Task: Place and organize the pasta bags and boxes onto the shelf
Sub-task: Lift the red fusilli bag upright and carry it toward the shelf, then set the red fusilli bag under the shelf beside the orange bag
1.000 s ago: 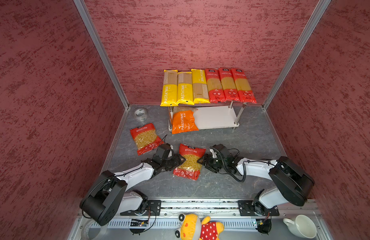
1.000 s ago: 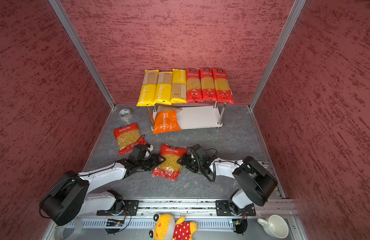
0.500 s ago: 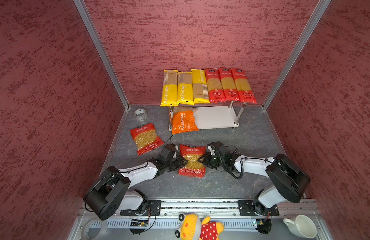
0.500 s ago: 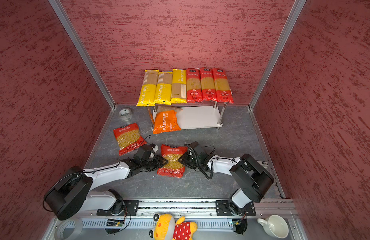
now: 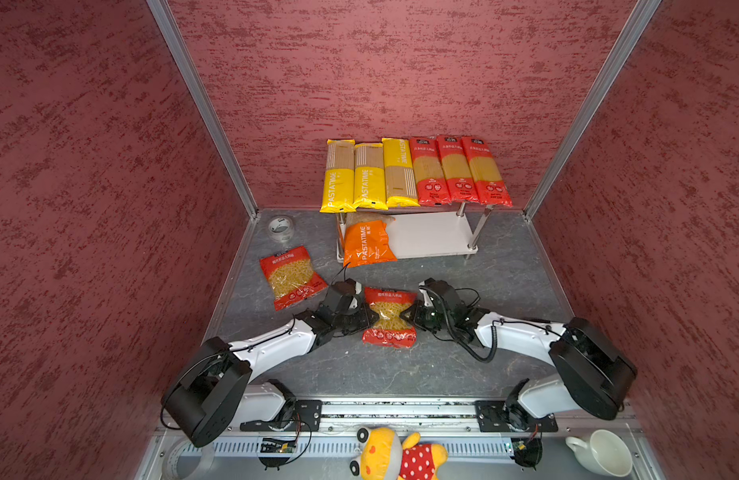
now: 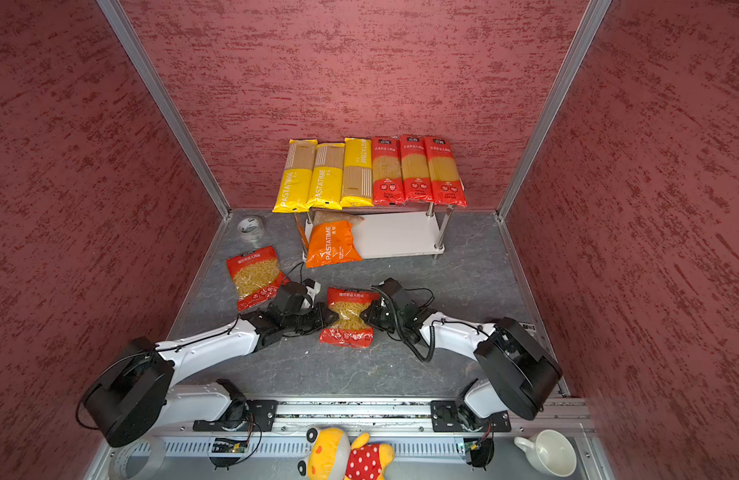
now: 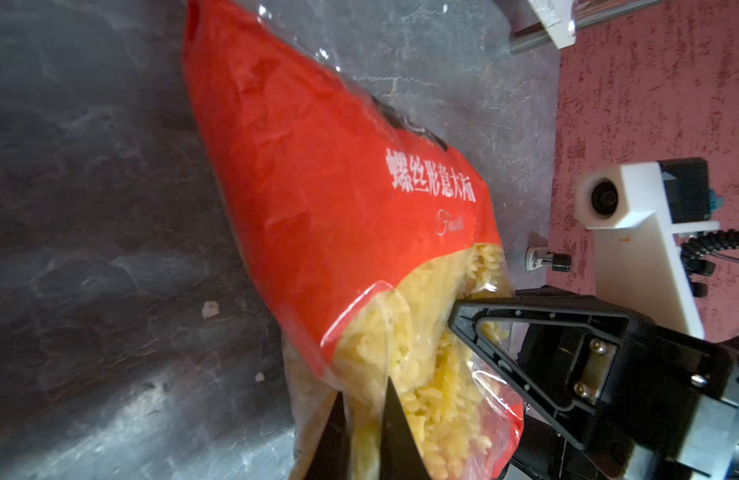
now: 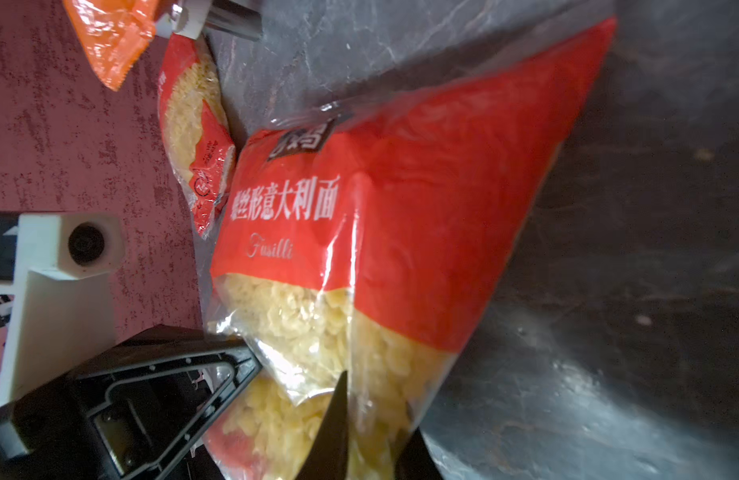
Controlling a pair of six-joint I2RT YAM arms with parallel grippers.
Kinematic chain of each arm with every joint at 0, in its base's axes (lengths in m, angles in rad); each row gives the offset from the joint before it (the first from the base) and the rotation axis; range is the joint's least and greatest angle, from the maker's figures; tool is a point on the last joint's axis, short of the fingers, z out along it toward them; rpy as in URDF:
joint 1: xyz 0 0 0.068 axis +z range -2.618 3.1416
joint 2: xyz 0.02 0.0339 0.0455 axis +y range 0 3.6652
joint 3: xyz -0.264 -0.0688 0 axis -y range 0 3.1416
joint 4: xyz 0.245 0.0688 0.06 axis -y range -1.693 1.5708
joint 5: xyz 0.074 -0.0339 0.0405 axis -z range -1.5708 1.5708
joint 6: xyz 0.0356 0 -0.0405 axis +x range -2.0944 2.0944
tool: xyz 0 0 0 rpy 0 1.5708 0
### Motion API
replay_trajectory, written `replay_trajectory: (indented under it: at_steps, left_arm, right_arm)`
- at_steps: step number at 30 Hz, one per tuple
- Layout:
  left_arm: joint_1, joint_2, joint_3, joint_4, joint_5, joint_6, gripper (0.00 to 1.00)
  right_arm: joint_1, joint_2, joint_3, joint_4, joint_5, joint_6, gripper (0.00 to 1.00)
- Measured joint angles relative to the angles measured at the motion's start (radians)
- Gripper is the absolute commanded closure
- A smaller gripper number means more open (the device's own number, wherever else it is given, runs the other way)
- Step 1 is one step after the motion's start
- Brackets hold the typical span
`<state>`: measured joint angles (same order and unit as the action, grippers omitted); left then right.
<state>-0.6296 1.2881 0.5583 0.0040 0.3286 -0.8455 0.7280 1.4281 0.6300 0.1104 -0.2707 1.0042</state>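
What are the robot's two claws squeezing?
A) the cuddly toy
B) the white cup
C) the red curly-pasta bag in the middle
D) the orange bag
C: the left gripper and right gripper pinch the red fusilli bag from opposite sides, cinching its middle.

Bright overhead; wrist views seemingly soft.

"PASTATIME" runs along the yellow packs (image 5: pixel 368 178) and the orange bag (image 5: pixel 368 245). The red bag (image 8: pixel 401 187) reads "Fusilli" under white characters, 螺丝形意大利面. Print on the red packs (image 5: pixel 459 170) is too small to read.
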Motion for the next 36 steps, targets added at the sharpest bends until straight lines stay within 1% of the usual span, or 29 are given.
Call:
replay_trajectory:
  at_steps: [6, 11, 16, 19, 23, 30, 34, 36]
  left_arm:
    - [0.0, 0.023, 0.136, -0.035, -0.009, 0.063, 0.92]
    - [-0.001, 0.103, 0.298, -0.052, -0.001, 0.135, 0.93]
    - [0.005, 0.2, 0.449, -0.071, 0.003, 0.206, 0.93]
    - [0.024, 0.264, 0.535, -0.063, 0.004, 0.237, 0.93]
    - [0.068, 0.347, 0.622, -0.014, 0.003, 0.262, 0.93]
    - [0.121, 0.466, 0.681, 0.112, -0.035, 0.305, 0.93]
    - [0.146, 0.555, 0.72, 0.169, -0.051, 0.308, 0.92]
    - [0.151, 0.596, 0.742, 0.185, -0.055, 0.302, 0.91]
  right_arm:
    - [-0.03, -0.104, 0.0, -0.006, 0.07, -0.064, 0.91]
    - [-0.105, -0.171, 0.002, 0.003, 0.091, -0.11, 0.93]
    - [-0.179, -0.174, 0.048, 0.01, 0.1, -0.172, 0.94]
    - [-0.224, -0.127, 0.117, 0.017, 0.104, -0.225, 0.94]
    - [-0.276, -0.012, 0.223, 0.075, 0.1, -0.307, 0.94]
    - [-0.34, 0.218, 0.357, 0.237, 0.064, -0.42, 0.94]
    - [-0.371, 0.347, 0.446, 0.276, 0.031, -0.453, 0.91]
    - [-0.385, 0.401, 0.485, 0.285, 0.02, -0.461, 0.87]
